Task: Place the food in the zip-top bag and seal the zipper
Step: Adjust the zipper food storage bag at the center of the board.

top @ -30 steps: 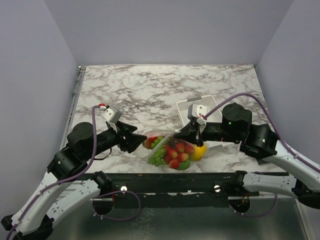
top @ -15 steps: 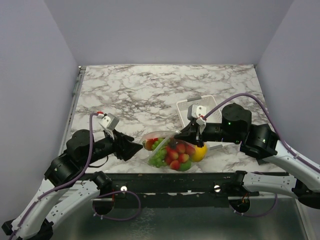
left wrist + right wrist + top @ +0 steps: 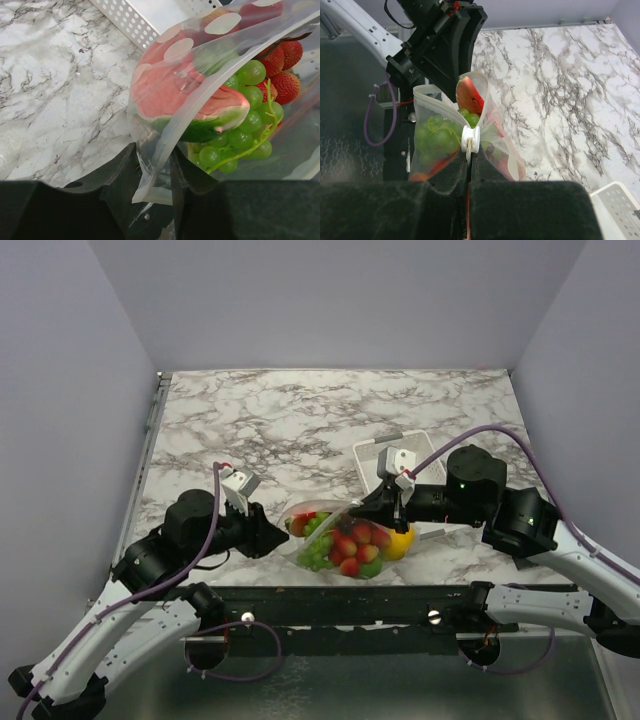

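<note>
**Left arm swings back to the bag as sealing begins**

The left gripper [image 3: 268, 537], which had drawn away toward 8 o'clock half a second ago, has come back in and now meets the bag [image 3: 335, 535] at its 9 o'clock end. In the left wrist view its jaws stand narrowly apart with the bag's plastic corner hanging between them; whether they actually bite it cannot be told. The right gripper [image 3: 362, 510] has not moved. It stays clamped tight on the zipper [image 3: 470, 139] at the bag's 1 o'clock side, lifting that edge.

The bag lies at the 6 o'clock edge of the table [image 3: 300, 420], with the white basket [image 3: 390, 439] just beyond it at 1 o'clock. The watermelon slice [image 3: 185, 100], grapes [image 3: 315, 555], lychees [image 3: 358, 540] and yellow pepper [image 3: 400, 543] all show through the plastic.

The right wrist view shows the mouth pinched at one spot and gaping on either side, so the loading looks finished and the seal not yet made. The left arm's return suggests it is there to anchor the far end while the strip is pressed along.
</note>
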Controlling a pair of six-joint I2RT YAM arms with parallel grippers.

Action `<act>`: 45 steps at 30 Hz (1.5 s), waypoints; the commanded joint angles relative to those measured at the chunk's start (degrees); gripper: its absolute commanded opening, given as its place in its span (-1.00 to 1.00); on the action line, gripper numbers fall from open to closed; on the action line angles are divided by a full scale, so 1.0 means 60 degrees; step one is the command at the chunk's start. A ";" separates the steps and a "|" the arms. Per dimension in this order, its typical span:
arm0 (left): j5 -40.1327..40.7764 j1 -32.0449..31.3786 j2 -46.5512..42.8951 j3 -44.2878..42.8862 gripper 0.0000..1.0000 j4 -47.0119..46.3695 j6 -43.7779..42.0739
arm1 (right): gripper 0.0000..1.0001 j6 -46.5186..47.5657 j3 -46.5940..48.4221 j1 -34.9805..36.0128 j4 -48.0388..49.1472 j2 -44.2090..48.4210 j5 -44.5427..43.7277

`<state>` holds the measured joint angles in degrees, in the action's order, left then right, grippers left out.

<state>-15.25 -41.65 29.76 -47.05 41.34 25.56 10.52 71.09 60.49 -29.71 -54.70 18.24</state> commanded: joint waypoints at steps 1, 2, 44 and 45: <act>-0.0381 -0.0023 0.0372 0.0140 -0.45 0.0097 -0.0022 | -0.99 0.0119 0.0453 0.0041 0.0530 0.0136 0.0022; -0.0401 -0.0034 0.0469 0.0107 -0.59 0.0128 -0.0070 | -0.99 0.0121 0.0463 0.0046 0.0518 0.0137 0.0020; 0.3169 -0.0028 0.2995 -0.2675 -1.00 0.0727 -0.0157 | -0.99 -0.0849 -0.3082 0.0041 0.3743 -0.0836 -0.2749; 0.3220 -0.0029 0.3077 -0.3229 -1.00 0.0787 -0.0281 | -0.99 -0.0720 -0.2791 0.0041 0.3574 -0.0743 -0.2841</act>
<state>-1.50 -41.65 47.09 -51.42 46.87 26.35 3.46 45.98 60.49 -6.72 -61.65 5.08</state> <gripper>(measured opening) 0.003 0.009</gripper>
